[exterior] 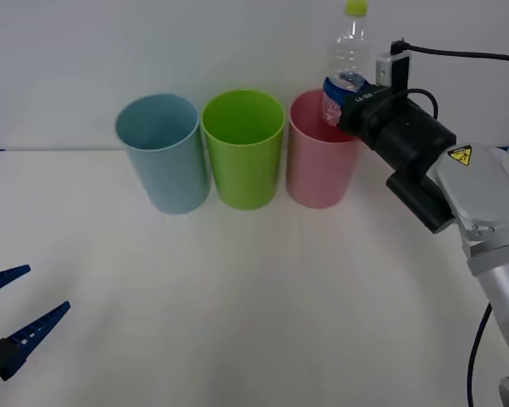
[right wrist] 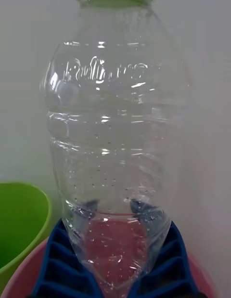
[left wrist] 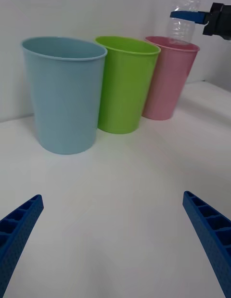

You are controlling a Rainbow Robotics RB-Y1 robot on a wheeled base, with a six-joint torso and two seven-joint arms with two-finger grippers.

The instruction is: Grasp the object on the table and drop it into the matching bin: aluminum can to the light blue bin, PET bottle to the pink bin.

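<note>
Front view shows the white, flat table (exterior: 237, 297) under everything, smooth and bare where the arms are. Three tall round cups stand in a row at the back, each a bit thinner at the bottom: the light blue bin (exterior: 163, 153), a lime green bin (exterior: 243, 148), and the pink bin (exterior: 321, 161). They look like smooth plastic.

The right gripper (exterior: 343, 95) hangs just over the pink bin's rim. Its blue ribbed fingers (right wrist: 163, 259) are clenched on the PET bottle (exterior: 348, 59), low down on its body. The bottle stands up straight above the claw, its yellow-green cap on top, and its bottom dips toward the pink bin's mouth. It is clear, thin plastic with bumpy rings and tiny water drops inside.

I think this is the drop step. The bottle looks lined up with the right bin, so the next move is just to let go and let it fall in.

The left gripper (exterior: 13, 318) waits well above the table, far from the bins, fingers spread wide with nothing between them.
</note>
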